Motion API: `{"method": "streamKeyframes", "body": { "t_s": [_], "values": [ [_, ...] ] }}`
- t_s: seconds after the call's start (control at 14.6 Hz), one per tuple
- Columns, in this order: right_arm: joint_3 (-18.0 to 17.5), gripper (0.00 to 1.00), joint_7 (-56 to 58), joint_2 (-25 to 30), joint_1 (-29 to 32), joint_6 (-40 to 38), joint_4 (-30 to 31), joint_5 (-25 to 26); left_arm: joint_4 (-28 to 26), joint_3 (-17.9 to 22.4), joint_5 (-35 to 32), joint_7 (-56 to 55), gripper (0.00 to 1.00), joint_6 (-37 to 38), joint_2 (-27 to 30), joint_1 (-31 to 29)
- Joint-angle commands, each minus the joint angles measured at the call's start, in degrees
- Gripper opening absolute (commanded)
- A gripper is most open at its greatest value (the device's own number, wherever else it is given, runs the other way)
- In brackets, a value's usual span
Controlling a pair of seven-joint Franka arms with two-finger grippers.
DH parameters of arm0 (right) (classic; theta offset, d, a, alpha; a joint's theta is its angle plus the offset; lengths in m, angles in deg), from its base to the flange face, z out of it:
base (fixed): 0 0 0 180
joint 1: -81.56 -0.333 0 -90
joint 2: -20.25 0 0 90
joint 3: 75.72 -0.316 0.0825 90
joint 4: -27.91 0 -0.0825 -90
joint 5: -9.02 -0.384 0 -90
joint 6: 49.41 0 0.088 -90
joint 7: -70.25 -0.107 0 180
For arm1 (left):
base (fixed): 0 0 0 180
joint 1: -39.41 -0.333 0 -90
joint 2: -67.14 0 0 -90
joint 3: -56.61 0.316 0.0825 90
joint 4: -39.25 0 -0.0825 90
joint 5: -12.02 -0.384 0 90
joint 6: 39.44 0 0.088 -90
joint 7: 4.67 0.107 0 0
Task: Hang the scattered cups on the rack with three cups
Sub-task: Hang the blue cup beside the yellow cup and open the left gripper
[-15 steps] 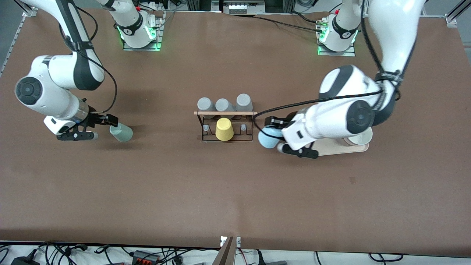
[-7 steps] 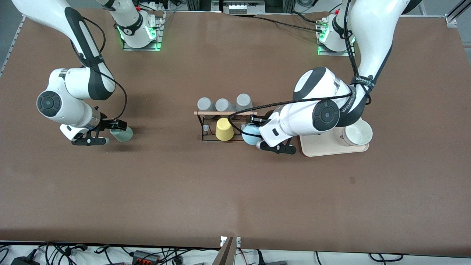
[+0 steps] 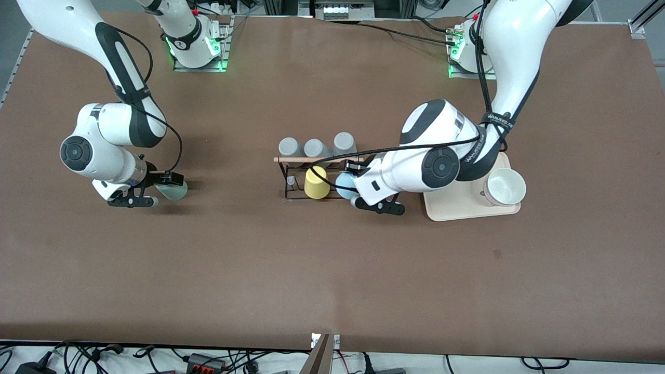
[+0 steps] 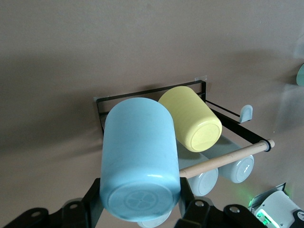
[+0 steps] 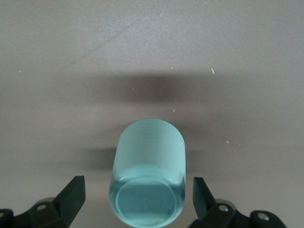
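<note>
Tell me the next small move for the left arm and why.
Probably ease the light blue cup down onto the rack's peg beside the yellow cup, then release. The left gripper grips it over the rack, not yet seated.

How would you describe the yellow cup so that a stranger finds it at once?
Find the black wire rack with a wooden rod at mid-table. The yellow cup sits in its middle, beside the light blue cup. Its neighbours are grey or blue; only it is yellow.

brown table (image 3: 332, 270), rack (image 3: 291, 179), cream tray (image 3: 457, 205), green cup (image 3: 174, 191)
</note>
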Motion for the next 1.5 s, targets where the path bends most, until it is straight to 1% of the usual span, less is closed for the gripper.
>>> {"method": "streamKeyframes", "body": {
  "t_s": [0.0,0.2,0.27,0.34,0.41,0.48,0.55,0.61,0.68,0.75,0.82,0.89,1.02,1.16,1.3,1.43],
  "values": [
    [-0.12,1.0,0.46,-0.16,0.35,1.4,0.63,-0.76,1.66,0.06,-0.16,0.03,0.17,0.87,-1.75,0.24],
    [-0.12,1.0,0.46,-0.24,0.35,1.4,0.54,-0.76,1.57,0.06,-0.25,0.03,0.18,0.87,-2.02,0.94],
    [-0.12,1.0,0.46,-0.24,0.35,1.23,0.54,-0.76,1.49,0.06,-0.34,0.2,0.22,0.69,-2.37,0.94],
    [-0.12,0.91,0.46,-0.24,0.35,1.14,0.54,-0.76,1.49,0.15,-0.34,0.46,0.27,0.43,-2.98,0.94],
    [-0.12,0.78,0.46,-0.24,0.35,1.14,0.46,-0.76,1.49,0.15,-0.43,0.47,0.29,0.34,-3.59,0.94],
    [-0.12,0.62,0.46,-0.24,0.26,1.05,0.37,-0.68,1.83,0.15,-0.77,0.47,0.31,0.25,-4.12,1.03],
    [-0.12,0.44,0.63,-0.16,0.08,0.79,0.19,-0.59,2.1,0.06,-0.87,0.47,0.46,0.25,-4.39,1.03],
    [-0.12,0.41,0.63,-0.16,-0.18,0.35,-0.24,-0.59,1.93,0.15,-1.04,0.55,0.99,0.25,-4.39,1.03],
    [-0.12,0.35,0.72,0.02,-0.27,0.17,-0.86,-0.59,2.01,0.06,-1.48,0.64,1.0,0.34,-4.22,1.03],
    [-0.12,0.34,0.98,0.19,-0.27,-0.53,-2.08,-0.59,2.01,0.06,-1.92,0.82,1.0,0.43,-3.52,0.85],
    [-0.12,0.32,0.99,0.28,-0.36,-2.97,-3.66,-0.59,2.19,0.06,-1.83,0.91,1.0,0.86,-2.21,-0.02],
    [-0.12,0.32,0.9,0.28,-0.44,-6.13,-6.02,-0.59,2.36,-0.37,-1.92,0.91,1.0,1.04,-0.98,-1.42],
    [-0.21,0.32,0.81,0.2,-1.32,-13.59,-12.43,-0.33,1.67,0.14,-2.18,0.82,1.0,2.26,4.28,-3.1],
    [-0.21,0.32,0.02,-0.07,-3.42,-18.97,-18.5,-0.67,2.19,0.15,-2.18,0.91,1.0,7.87,7.2,-7.03],
    [-0.21,0.32,0.46,-0.16,-6.84,-20.57,-22.11,-0.59,2.19,-0.2,-2.01,1.17,1.0,13.32,9.4,-12.21],
    [-0.12,0.32,-0.07,-0.24,-12.28,-21.89,-25.28,-0.24,2.45,-0.82,-2.1,2.56,1.0,18.76,9.93,-17.05]
  ]
}}
